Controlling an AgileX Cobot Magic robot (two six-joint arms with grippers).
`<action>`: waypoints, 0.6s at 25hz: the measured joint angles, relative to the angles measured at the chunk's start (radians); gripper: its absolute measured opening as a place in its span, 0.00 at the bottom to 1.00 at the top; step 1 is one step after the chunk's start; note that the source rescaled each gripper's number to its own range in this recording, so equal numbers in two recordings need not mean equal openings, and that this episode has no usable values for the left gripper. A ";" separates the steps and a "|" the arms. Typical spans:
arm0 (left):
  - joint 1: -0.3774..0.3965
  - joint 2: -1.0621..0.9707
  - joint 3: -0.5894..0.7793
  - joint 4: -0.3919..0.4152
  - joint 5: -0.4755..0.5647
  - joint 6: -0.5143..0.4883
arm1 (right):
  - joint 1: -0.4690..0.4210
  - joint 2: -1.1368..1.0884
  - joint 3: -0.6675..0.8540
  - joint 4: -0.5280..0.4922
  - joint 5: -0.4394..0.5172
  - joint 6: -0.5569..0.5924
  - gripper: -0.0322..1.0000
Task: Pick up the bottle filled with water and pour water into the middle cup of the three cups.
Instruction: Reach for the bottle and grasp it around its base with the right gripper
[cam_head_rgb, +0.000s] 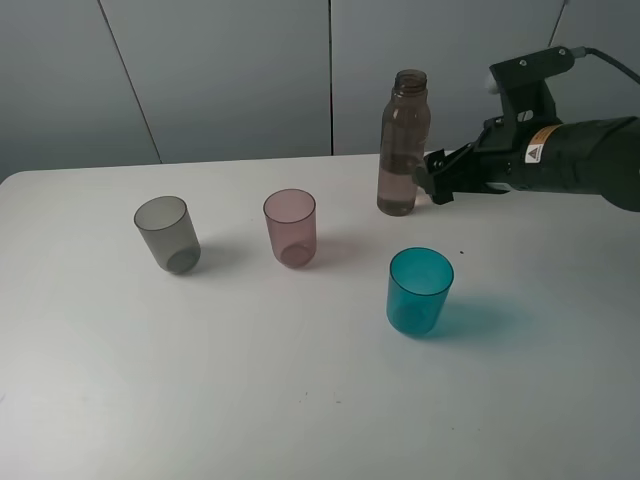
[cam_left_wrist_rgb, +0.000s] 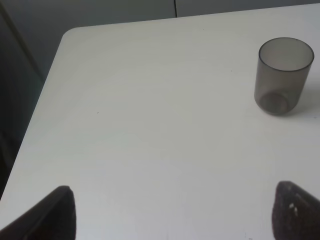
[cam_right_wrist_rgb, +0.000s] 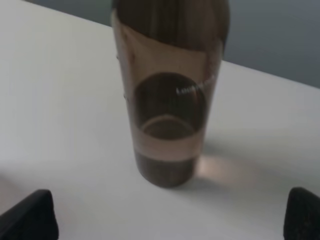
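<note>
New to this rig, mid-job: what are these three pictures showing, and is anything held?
This is a robot with two arms, each ending in a two-fingered gripper. The wide picture comes from a high camera off the arms; the other two come from cameras on the left and right wrists. On the white table stand a tall, uncapped, smoky brown-grey plastic bottle and three small translucent plastic cups: a smoky grey tumbler, a pink-mauve tumbler, a teal tumbler. The right gripper is open beside the bottle, not closed on it. The left gripper is open over bare table. Nothing is held.
</note>
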 joint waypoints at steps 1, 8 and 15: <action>0.000 0.000 0.000 0.000 0.000 0.000 | -0.004 0.015 0.000 -0.033 -0.052 0.035 0.93; 0.000 0.000 0.000 0.002 0.000 0.000 | -0.027 0.080 0.006 -0.077 -0.219 0.093 0.93; 0.000 0.000 0.000 0.004 0.000 0.000 | -0.150 0.146 0.029 -0.223 -0.367 0.212 0.93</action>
